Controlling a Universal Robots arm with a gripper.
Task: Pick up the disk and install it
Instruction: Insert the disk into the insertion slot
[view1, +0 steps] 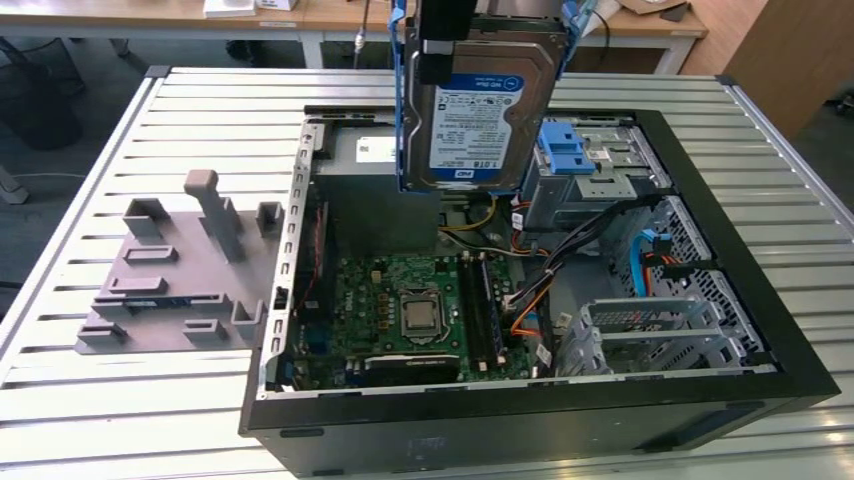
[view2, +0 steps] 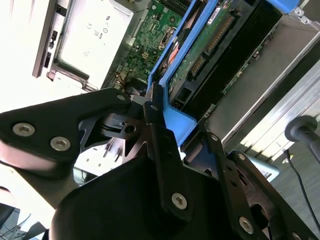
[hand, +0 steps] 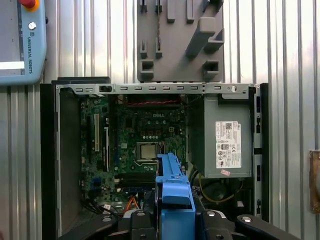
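Note:
The disk (view1: 478, 110) is a silver drive with a white-and-blue label, edged by a blue carrier frame (view1: 399, 100). It hangs upright above the middle of the open computer case (view1: 747, 300), over the motherboard. My gripper (view1: 447, 35) is shut on the disk's top edge. In the second wrist view the black fingers (view2: 152, 117) clamp the blue frame (view2: 175, 122), with the green motherboard in view below. In the first wrist view the blue frame (hand: 174, 187) sits edge-on between the fingers of the gripper (hand: 175, 220), above the motherboard.
Inside the case are the motherboard (view1: 414, 300), the grey power supply with a white sticker (hand: 220, 142), a drive bay with a blue latch (view1: 577, 150) and loose cables (view1: 534, 300). A grey fixture (view1: 174, 270) stands on the slatted table (view1: 134, 400). A pendant (hand: 22, 40) lies nearby.

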